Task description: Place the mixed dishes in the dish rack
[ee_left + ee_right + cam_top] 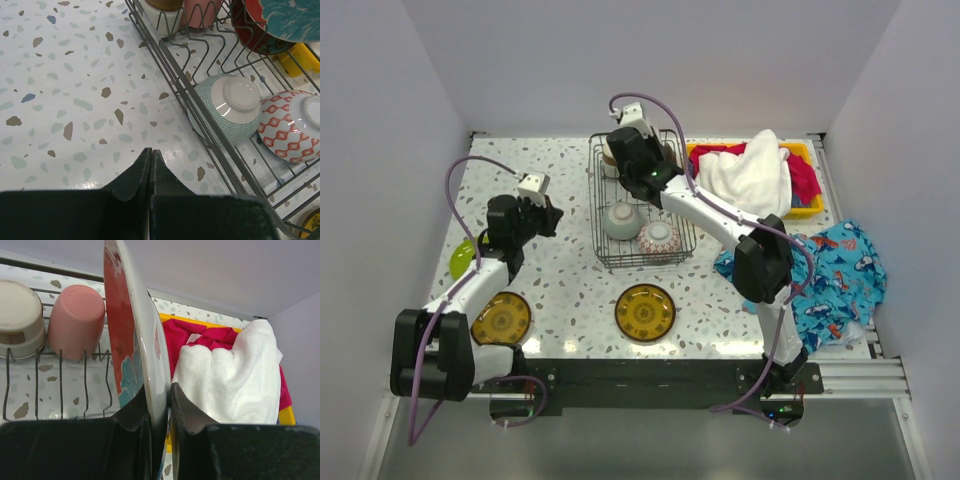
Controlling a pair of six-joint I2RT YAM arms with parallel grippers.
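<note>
Pinched by its lower rim between the narrow-set jaws of right gripper (159, 392): red plate (119, 330), upright on edge, teal-patterned, over the far end of rack (596, 200); touching the wires or not, cannot tell. Just left of it, at the rack's far end: pink cup (75, 320) and cream cup (17, 320), both mouth-down, side by side. Nearer in the rack: pale green bowl (622, 220) and patterned bowl (658, 237), both upturned, close together. Left of the rack, over table (560, 290): left gripper (151, 157), jaws pressed fully together, holding nothing. On the table, outside the rack: amber plate (644, 312) just in front of it, second amber plate (501, 318) near the left arm's base, lime plate (462, 258) partly hidden under the left arm. Right of the rack: yellow bin (803, 152) with white towel (750, 172) and red cloth (807, 185) in it; nearer, blue cloth (840, 275) at the table's right edge
</note>
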